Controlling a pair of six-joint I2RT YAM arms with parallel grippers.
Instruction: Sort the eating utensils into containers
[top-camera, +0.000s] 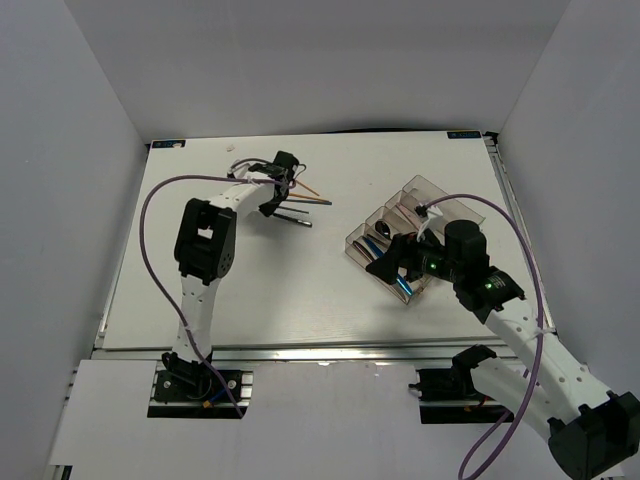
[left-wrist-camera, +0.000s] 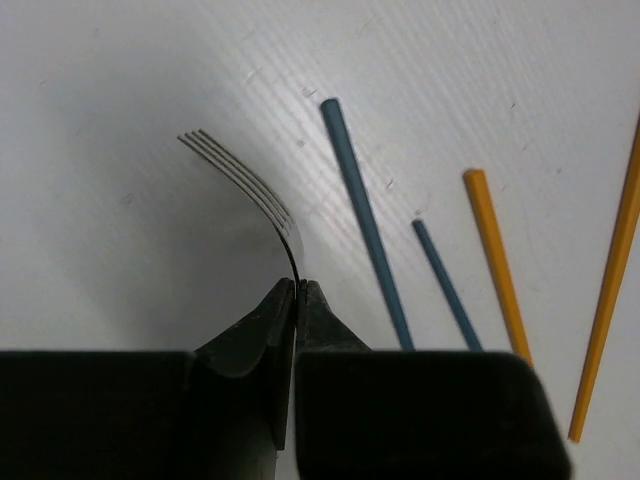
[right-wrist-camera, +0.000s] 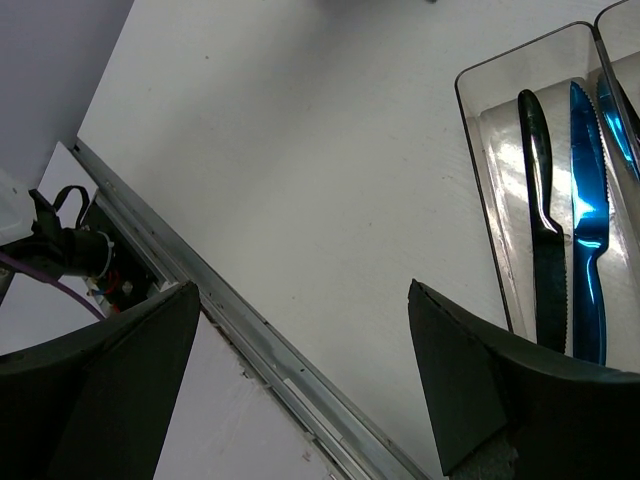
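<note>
My left gripper (left-wrist-camera: 300, 285) is shut on a thin fork (left-wrist-camera: 250, 185), seen edge-on, its tines curving up and to the left over the white table. To its right lie two blue sticks (left-wrist-camera: 365, 220) and two orange chopsticks (left-wrist-camera: 497, 265). From above, the left gripper (top-camera: 270, 207) sits at the back left beside these utensils (top-camera: 305, 200). The clear container tray (top-camera: 430, 190) stands at the right. My right gripper (top-camera: 385, 268) hovers open at the tray's near-left end. A black knife (right-wrist-camera: 545, 230) and a blue knife (right-wrist-camera: 588, 230) lie in one compartment of the tray (right-wrist-camera: 470, 100).
A metal rail (right-wrist-camera: 280, 370) runs along the table's near edge below the right gripper (right-wrist-camera: 300, 288). White enclosure walls (top-camera: 60, 200) stand on the left, back and right. Purple cables (top-camera: 150, 260) loop along both arms.
</note>
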